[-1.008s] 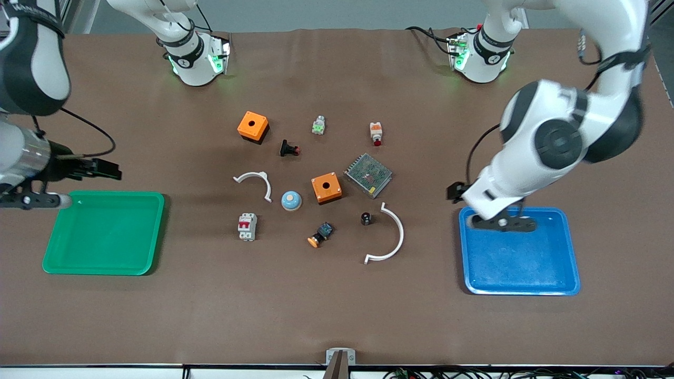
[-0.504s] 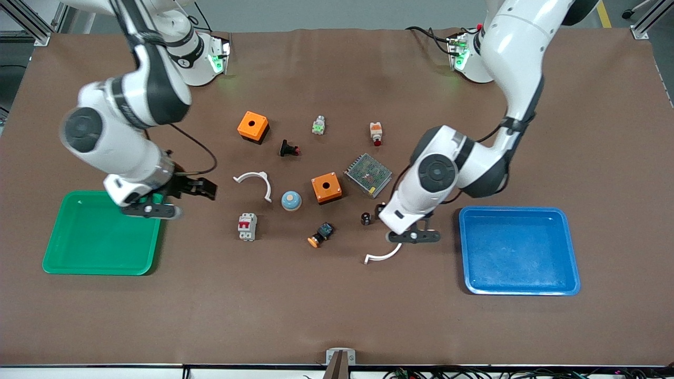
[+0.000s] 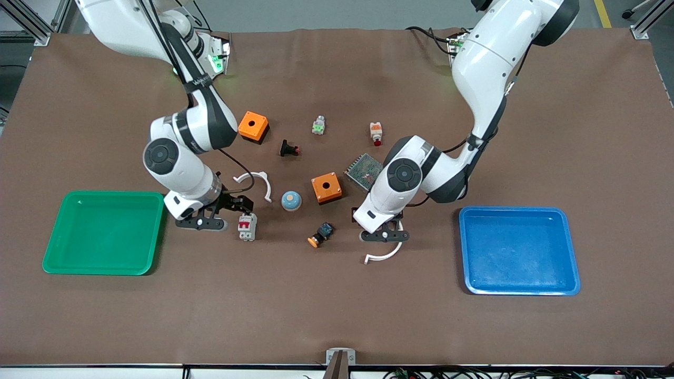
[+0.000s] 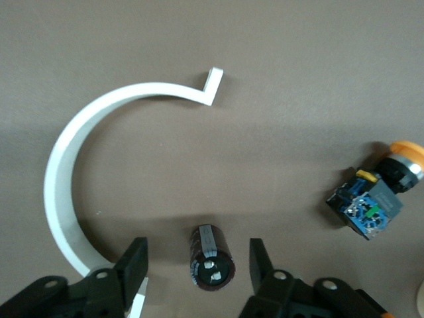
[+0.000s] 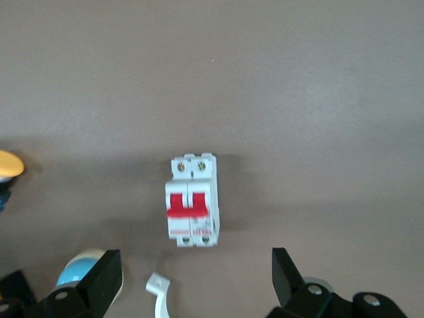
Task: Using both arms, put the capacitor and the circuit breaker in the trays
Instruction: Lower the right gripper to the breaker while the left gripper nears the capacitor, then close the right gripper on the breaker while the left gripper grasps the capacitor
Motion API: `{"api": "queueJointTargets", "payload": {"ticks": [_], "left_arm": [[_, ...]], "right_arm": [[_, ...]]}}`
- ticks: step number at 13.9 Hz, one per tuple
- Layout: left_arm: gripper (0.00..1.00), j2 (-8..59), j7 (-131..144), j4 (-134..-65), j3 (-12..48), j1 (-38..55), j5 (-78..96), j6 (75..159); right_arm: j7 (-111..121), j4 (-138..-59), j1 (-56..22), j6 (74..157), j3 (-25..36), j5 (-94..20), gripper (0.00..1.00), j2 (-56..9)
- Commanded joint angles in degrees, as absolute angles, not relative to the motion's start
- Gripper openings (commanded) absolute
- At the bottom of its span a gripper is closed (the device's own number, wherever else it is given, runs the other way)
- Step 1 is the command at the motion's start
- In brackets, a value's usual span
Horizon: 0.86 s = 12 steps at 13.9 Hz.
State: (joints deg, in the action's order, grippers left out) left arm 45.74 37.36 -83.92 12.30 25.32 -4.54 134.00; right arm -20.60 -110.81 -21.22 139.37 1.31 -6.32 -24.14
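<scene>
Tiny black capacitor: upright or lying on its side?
Upright: the tiny black capacitor shows its terminal end on top, standing between the open left hand.

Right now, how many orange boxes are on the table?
2. One orange box lies toward the arms' bases, beside the right arm; the other orange box sits mid-table, between the blue dome and the metal mesh unit. None seems hidden.

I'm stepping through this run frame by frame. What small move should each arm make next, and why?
Probably lower both. The left end effector is open with the capacitor standing between its fingers; the right end effector is open over the circuit breaker, which lies just ahead of its fingers, so it should ease forward while descending.
</scene>
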Motion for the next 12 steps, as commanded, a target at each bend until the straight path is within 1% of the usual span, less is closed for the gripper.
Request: {"api": "queueJointTargets", "payload": {"ticks": [1, 5, 6, 7, 9, 10, 11, 12], "left_arm": [[0.65, 47.1, 39.5, -82.4, 11.0, 27.1, -6.1, 134.1], [0.62, 47.6, 40.6, -82.8, 9.9, 28.7, -6.2, 134.0], [0.6, 47.7, 40.9, -82.8, 9.9, 28.7, -6.2, 134.0], [0.59, 47.7, 40.9, -82.8, 9.9, 28.7, -6.2, 134.0], [0.52, 47.8, 40.9, -82.8, 9.9, 28.7, -6.4, 134.0], [0.44, 47.8, 40.9, -82.9, 9.9, 28.7, -7.1, 134.0], [0.37, 47.8, 40.9, -82.9, 9.9, 28.7, -7.5, 133.9], [0.24, 47.8, 40.6, -82.9, 9.9, 28.7, -7.6, 133.9]], "right_arm": [[-22.7, -108.5, -22.4, 143.1, 1.9, -6.3, 1.0, -28.9], [-22.7, -106.0, -22.7, 149.7, 2.0, -6.3, 1.0, -35.4], [-22.7, -105.9, -22.7, 150.9, 1.9, -6.3, 0.97, -36.3], [-22.7, -105.9, -22.7, 151.8, 1.9, -6.3, 0.92, -36.8], [-22.5, -106.0, -23.4, 151.7, 2.0, -6.2, 0.66, -37.0], [-22.3, -106.0, -23.4, 151.4, 2.0, -6.3, 0.48, -36.9], [-22.4, -105.9, -23.3, 151.3, 2.0, -6.3, 0.27, -36.9], [-22.5, -105.9, -23.0, 151.1, 2.0, -6.5, 0.07, -36.9]]}}
